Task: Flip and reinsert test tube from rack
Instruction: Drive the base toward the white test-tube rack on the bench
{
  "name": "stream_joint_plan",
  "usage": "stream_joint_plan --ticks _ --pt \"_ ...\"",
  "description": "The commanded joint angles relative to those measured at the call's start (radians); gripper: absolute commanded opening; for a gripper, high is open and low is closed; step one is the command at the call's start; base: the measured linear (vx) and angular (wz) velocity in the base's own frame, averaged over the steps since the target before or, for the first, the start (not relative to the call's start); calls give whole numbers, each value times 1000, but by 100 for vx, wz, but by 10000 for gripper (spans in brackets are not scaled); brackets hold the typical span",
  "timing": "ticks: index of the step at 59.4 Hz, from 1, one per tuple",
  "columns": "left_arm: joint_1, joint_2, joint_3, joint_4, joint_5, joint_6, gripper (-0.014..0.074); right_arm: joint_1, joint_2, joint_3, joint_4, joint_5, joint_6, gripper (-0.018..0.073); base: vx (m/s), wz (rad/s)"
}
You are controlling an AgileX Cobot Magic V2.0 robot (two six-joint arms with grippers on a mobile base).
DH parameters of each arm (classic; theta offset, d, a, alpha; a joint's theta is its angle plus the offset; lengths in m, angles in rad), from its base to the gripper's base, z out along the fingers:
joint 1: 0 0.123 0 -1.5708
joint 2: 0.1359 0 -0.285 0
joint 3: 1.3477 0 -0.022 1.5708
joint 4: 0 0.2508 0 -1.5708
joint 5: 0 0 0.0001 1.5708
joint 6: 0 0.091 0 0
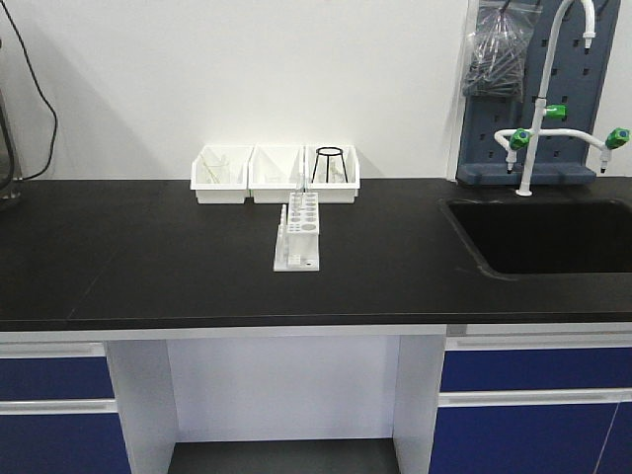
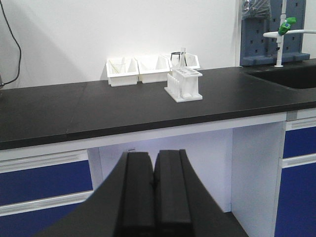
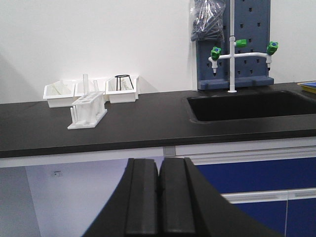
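progress: basically zero so far, the test tube [image 3: 85, 83] is standing upright in the rack [image 1: 299, 232] and nobody's touched it

where it is: the rack sits mid table [image 1: 148, 257], just on the near side of the three white bins [image 1: 276, 193] lined up along the far wall, and the tube pokes up from the far end of the rack

left claw [image 2: 153, 163]: pinched shut, pads pressed together, nothing in it, hanging low on the near side of the table and well apart from the rack

right claw [image 3: 159, 168]: same deal, squeezed closed on nothing, low and well short of the table edge

what's left: everything imo, reach in, pull the tube out, turn it over, drop it back in a hole

in the way: nothing lies between the near edge and the rack, but the bins are right behind it and a black wire stand [image 1: 329, 163] in the right bin sits near the tube, so I'd guess the far side is the cramped bit

off to the right: sink [image 1: 553, 242], tap [image 1: 538, 109] with green knobs and a blue-grey pegboard [image 1: 578, 79], all well apart from the rack

not sure: clear glass on white, so can't tell if a second tube is in there
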Motion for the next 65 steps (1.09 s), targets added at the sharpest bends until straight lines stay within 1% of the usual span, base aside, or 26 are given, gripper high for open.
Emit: stream_joint_plan --ticks 1,34,65 --pt "0 -8 -6 0 -81 -2 -6 -4 -14 2 -8 -83 -2 -11 0 0" --pt "0 -8 -6 0 -81 -2 -6 -4 -14 2 -8 -83 -2 -11 7 1" --pt "0 -8 -6 0 -81 -2 -6 -4 -14 2 -8 -83 -2 -11 34 5"
